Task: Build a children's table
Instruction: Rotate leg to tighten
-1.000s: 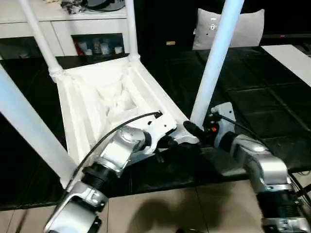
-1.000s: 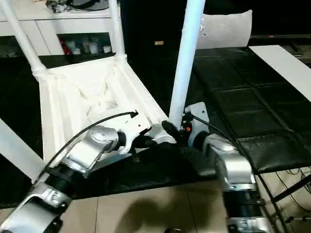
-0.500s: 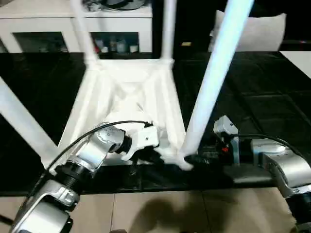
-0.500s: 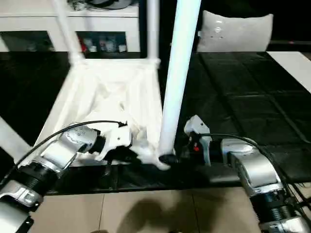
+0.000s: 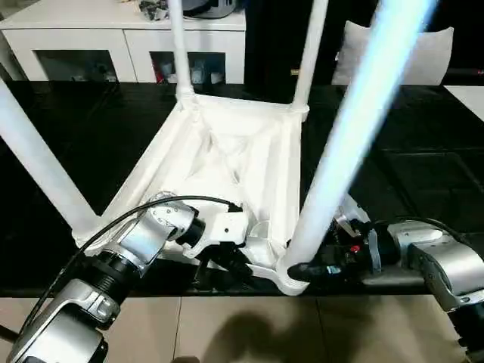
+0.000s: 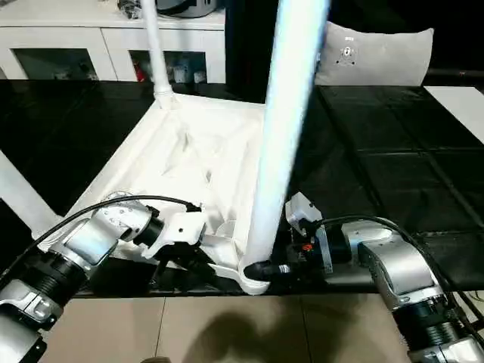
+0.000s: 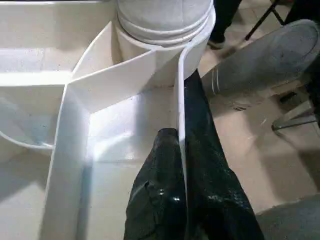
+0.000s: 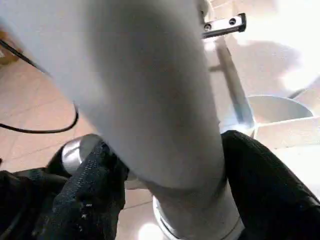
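- A white cabinet with glass doors stands at the far left behind the black work table
- The white tabletop lies upside down on the work table, ribbed underside up, its near edge at the table's front edge
- Four white legs stand in its corner sockets: the near left leg leans out to the left, the two far legs rise at the back corners, and the near right leg rises tall and close to the camera
- The left arm reaches in from the lower left to the tabletop's near edge
- The left gripper is clamped on the thin upright rim wall of the tabletop, one black finger inside the wall and the other outside, just beside the near right corner socket
- The right gripper has its two black fingers on either side of the near right leg's base, just above the socket; the fingers stand apart at the leg's width and appear to press against it
- The right arm comes in level from the lower right, low over the table's front edge
- A pale cushion sits at the far right behind the table
- Tan floor tiles show below the table's front edge
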